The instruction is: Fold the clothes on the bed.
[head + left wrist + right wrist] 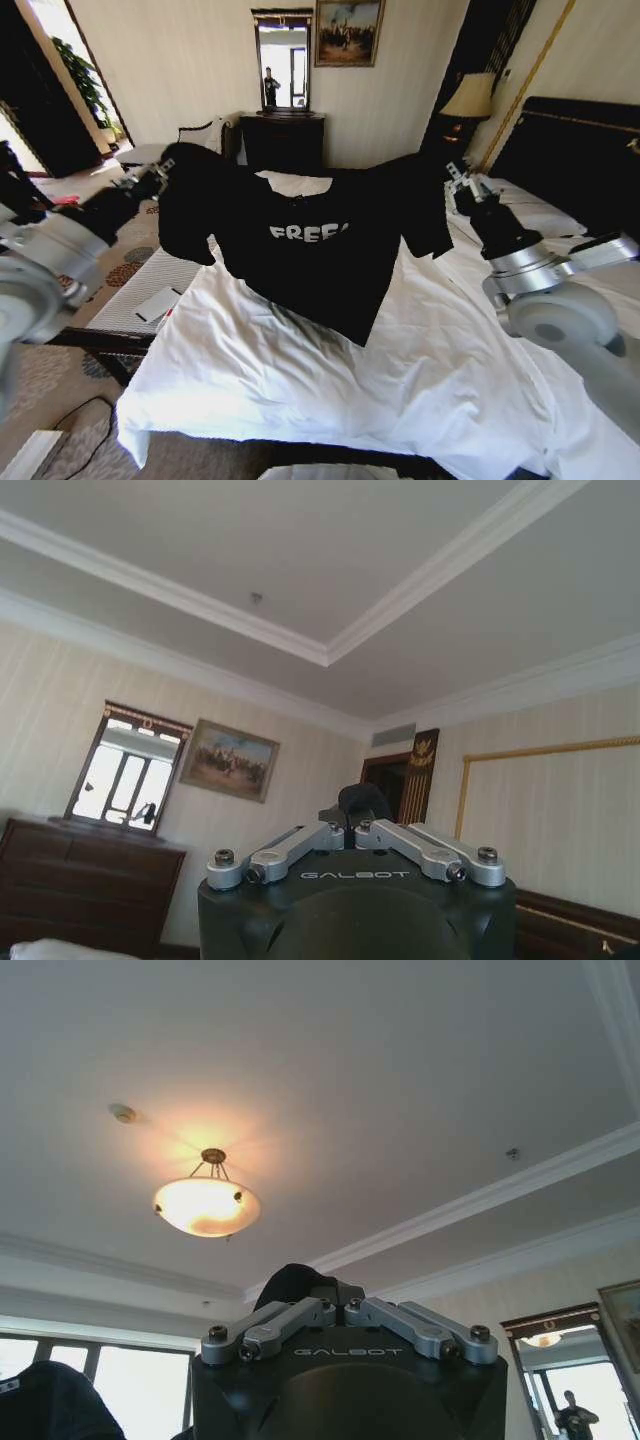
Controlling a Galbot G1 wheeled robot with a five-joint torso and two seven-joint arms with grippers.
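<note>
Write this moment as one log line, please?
step: shirt lifted | left tool: shut on black T-shirt | right tool: shut on black T-shirt | shirt: spread in air, hem near bed

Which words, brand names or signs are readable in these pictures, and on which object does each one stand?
"FREE!" in white letters on the chest of the black T-shirt, held up over the bed.
"GALBOT" on the housing of the left end effector.
"GALBOT" on the housing of the right end effector.
Nothing readable on the framed painting.
</note>
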